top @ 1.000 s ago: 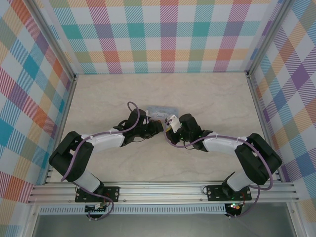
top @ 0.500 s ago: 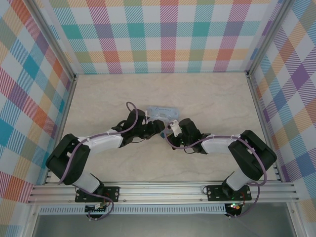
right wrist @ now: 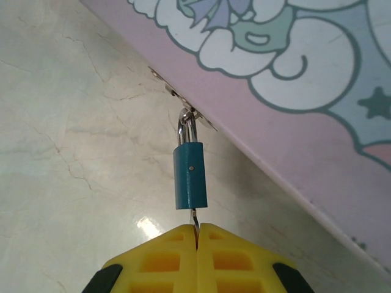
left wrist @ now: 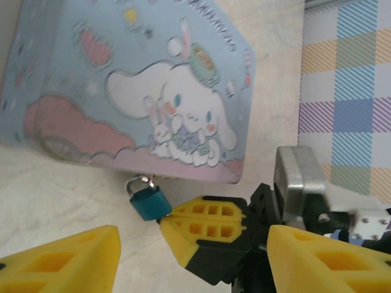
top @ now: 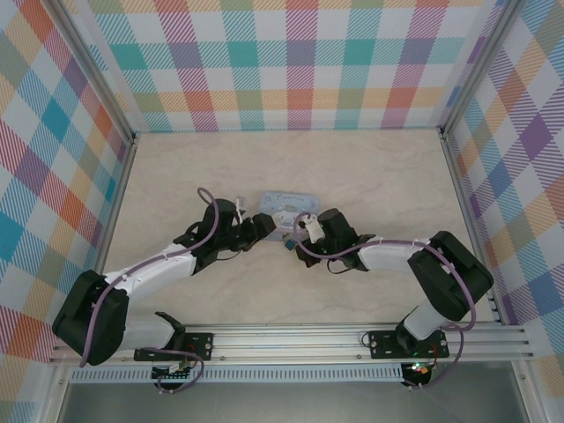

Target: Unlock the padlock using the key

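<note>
Pale marble-look table point(top: 370, 176) enclosed by pastel plaid walls point(top: 300, 62).

The padlock point(right wrist: 189, 177) hangs at the near side of the tin point(right wrist: 293, 61), with the key point(right wrist: 195, 218) between padlock and right tool point(right wrist: 197, 235).

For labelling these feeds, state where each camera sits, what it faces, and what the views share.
Top external: above, behind the bases, looking down on the table; both arms show.
Left wrist: low, facing tin and padlock; open left fingers show.
Right wrist: close on the padlock; right fingers pinch the key.
Shared: padlock and tin.
</note>
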Controlling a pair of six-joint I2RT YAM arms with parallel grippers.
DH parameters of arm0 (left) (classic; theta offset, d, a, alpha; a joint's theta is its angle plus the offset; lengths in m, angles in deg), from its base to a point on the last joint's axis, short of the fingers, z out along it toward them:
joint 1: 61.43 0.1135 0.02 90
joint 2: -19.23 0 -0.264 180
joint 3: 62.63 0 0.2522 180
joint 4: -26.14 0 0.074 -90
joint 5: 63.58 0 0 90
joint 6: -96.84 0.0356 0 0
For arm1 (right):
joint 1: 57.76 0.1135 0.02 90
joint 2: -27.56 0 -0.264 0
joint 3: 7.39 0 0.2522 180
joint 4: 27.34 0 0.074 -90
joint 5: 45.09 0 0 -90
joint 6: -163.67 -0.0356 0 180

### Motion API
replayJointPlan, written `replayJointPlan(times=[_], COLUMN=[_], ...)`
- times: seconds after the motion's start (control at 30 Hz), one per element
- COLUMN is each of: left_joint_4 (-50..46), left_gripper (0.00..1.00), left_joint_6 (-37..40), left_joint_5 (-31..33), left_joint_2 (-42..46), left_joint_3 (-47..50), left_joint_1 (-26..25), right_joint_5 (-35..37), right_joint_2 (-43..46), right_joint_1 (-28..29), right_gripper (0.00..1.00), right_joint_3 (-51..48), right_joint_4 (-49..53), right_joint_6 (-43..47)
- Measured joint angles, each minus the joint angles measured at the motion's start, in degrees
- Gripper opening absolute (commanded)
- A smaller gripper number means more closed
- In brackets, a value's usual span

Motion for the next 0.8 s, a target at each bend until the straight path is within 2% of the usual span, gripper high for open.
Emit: replayJointPlan(times=[0.53, 0.8], left_joint_4=[12.79, 15.67], left_gripper=[0.45, 0.44], left_joint_6=[-12.85, -15.93], left_joint_5=[-1.05, -0.76], left_joint_2=[-2.97, -6.32], left_joint_3=[5.77, 5.77], left_joint_1=[-1.11, -2.49], right_joint_5=[-4.85, -6.64], right_joint_2=[1.68, 0.96], right_joint_1=[0.0, -1.64], right_gripper=[0.0, 0.0], right_joint_3=[2.69, 6.19], right_joint_4=[4.87, 5.27], right_joint_6=[-16.31, -20.02])
